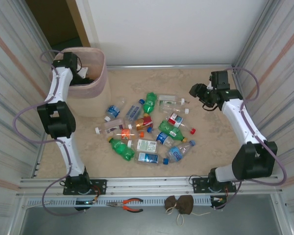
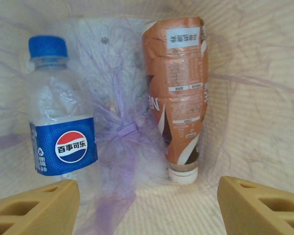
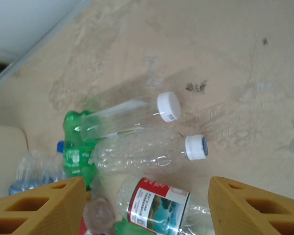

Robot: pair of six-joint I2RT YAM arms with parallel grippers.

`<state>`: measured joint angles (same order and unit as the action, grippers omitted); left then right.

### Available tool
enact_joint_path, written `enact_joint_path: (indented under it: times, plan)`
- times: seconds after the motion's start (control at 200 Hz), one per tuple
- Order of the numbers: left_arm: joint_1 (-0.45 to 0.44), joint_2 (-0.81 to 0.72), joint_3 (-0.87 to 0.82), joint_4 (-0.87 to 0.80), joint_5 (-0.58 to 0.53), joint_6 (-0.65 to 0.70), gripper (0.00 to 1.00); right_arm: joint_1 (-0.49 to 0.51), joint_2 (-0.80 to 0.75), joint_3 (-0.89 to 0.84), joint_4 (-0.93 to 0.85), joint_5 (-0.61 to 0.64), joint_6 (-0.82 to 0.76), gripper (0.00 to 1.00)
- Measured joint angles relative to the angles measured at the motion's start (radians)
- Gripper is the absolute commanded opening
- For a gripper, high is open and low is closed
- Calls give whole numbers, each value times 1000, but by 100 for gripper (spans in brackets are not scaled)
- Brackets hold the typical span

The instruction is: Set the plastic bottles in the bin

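L side: bin (image 1: pixel 99 81) sits at far-left corner of bench (image 1: pixel 215 142). L gripper (image 2: pixel 147 205) hangs in its mouth, fingers wide apart, nothing btwn them. On bin floor, 2 lying apart: Pepsi bottle (image 2: pixel 61 122) w/ blue cap, orange-labelled bottle (image 2: pixel 179 93) w/ white cap.

Centre: pile of plastic bottles (image 1: pixel 147 129), a dozen-plus, loose on bench. Bulk of job left.

R side: R gripper (image 3: pixel 147 205) over pile's far edge, fingers parted, empty. Clear white-capped bottle (image 3: pixel 137 154) below, a 2nd just beside it. Est. early stage.
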<state>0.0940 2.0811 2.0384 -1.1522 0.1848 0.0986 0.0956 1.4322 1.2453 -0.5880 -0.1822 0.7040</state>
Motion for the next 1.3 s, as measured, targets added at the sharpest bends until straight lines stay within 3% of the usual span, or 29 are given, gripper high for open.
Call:
enact_joint_path:
  times: [0.256, 0.626, 0.877, 1.298]
  plan:
    - [0, -105, -37, 8, 68, -18, 75, -6, 259, 199, -84, 33, 391, 64]
    - [-3, -261, -95, 60, 149, -40, 76, -4, 521, 351, -112, -37, 702, 65]
    - [-5, -367, -151, 103, 172, -48, 76, 20, 674, 394, -87, -108, 807, 64]
    - [-5, -380, -169, 113, 175, -51, 76, 35, 742, 426, -45, -153, 881, 58]
